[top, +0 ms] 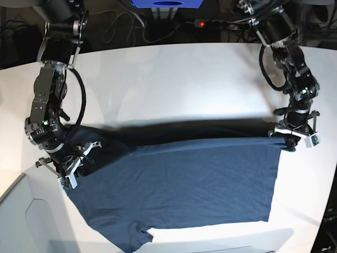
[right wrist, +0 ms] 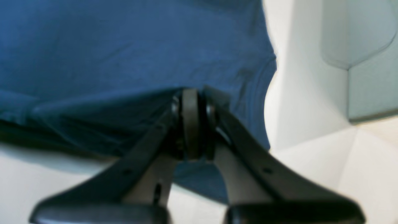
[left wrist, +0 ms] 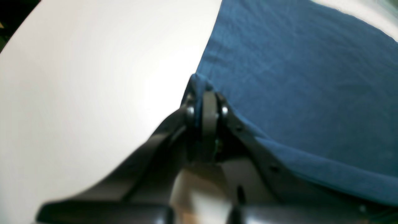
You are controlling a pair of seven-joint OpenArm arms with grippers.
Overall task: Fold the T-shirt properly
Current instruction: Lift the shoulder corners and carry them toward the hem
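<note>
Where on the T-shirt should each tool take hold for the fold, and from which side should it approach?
At the two far corners of the T-shirt, one tool from each outer side. The left tool and right tool are shut there already, with that edge slack between them while the rest of the cloth trails toward the camera.

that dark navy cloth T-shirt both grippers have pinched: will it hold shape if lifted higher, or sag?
Likely floppy: the dark navy cloth T-shirt dips between the left gripper and right gripper. Probably light, since each thin pinched edge holds it. The free part on the white table may drag and wrinkle.
</note>
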